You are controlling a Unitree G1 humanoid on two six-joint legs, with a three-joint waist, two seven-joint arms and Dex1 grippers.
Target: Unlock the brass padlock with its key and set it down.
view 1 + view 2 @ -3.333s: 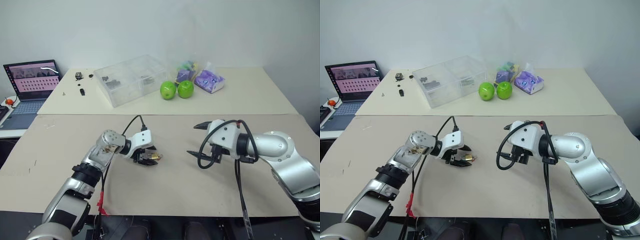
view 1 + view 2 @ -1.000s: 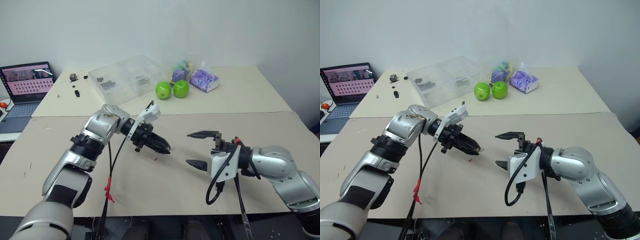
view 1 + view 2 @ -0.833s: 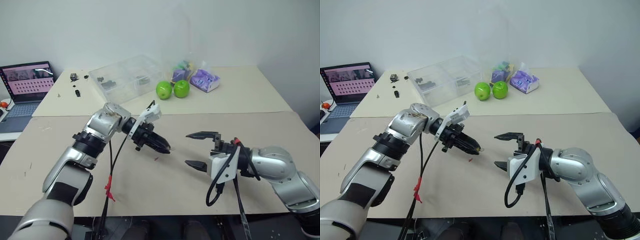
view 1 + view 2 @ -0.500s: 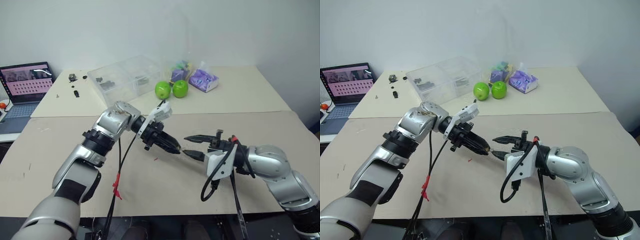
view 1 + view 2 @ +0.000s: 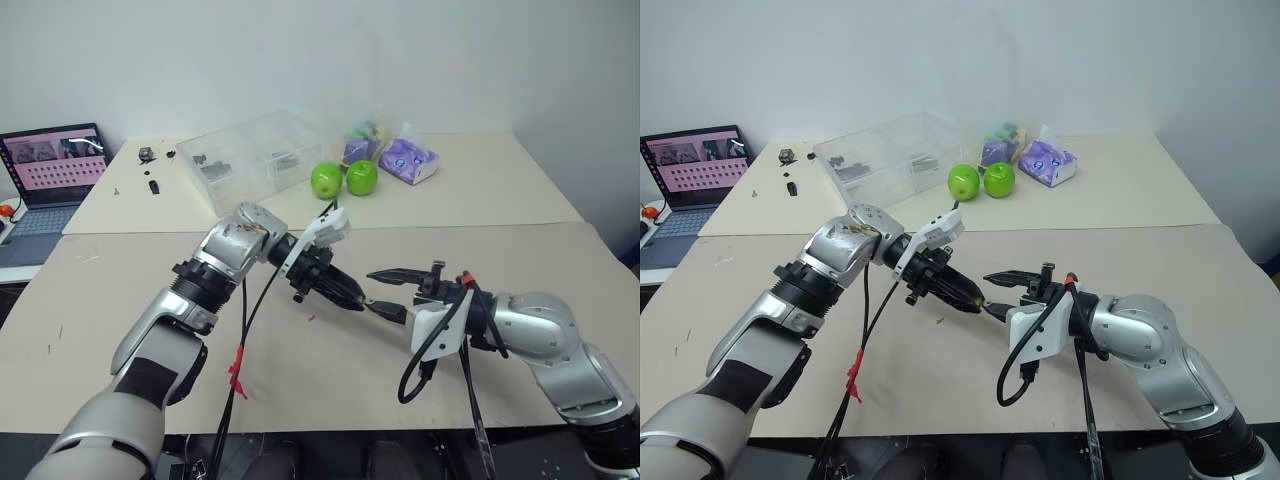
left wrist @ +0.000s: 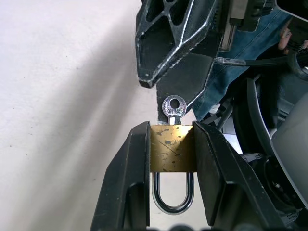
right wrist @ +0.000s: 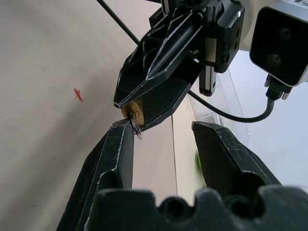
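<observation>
Item 1, brass padlock (image 6: 172, 148): clamped by its 2 flat sides between the 2 black fingers (image 6: 125, 183) of the left gripper (image 6: 169, 144), held in the air above the table (image 5: 560, 255). In the left wrist view its scratched gold body fills the gap between the pads, and the silvery shackle (image 6: 172, 195) loops back toward the wrist.

Item 2, key (image 6: 174, 108): seated in the end of the padlock that faces away from the left wrist. Its round bow with 1 hole sticks out past the fingertips.

Item 3, right gripper (image 7: 161, 132): fingers parted, not gripping anything. In the right wrist view 1 fingertip (image 7: 121, 132) sits just beside the key bow, and whether it touches cannot be told; the other finger stands well apart.

Head views: the 2 grippers meet tip to tip over the middle of the table; padlock and key are too small there to tell apart. A small red fleck (image 5: 311, 319) lies on the table below the left gripper (image 5: 352, 297).

Wrist views: the left one shows the padlock face, shackle and key bow, with the right gripper's fingers beyond them. The right one shows the padlock end-on, only a gold sliver.

Background, far side of table: clear plastic box (image 5: 262, 155), 2 green apples (image 5: 343, 179), purple packets (image 5: 405, 160), laptop (image 5: 55, 170).
</observation>
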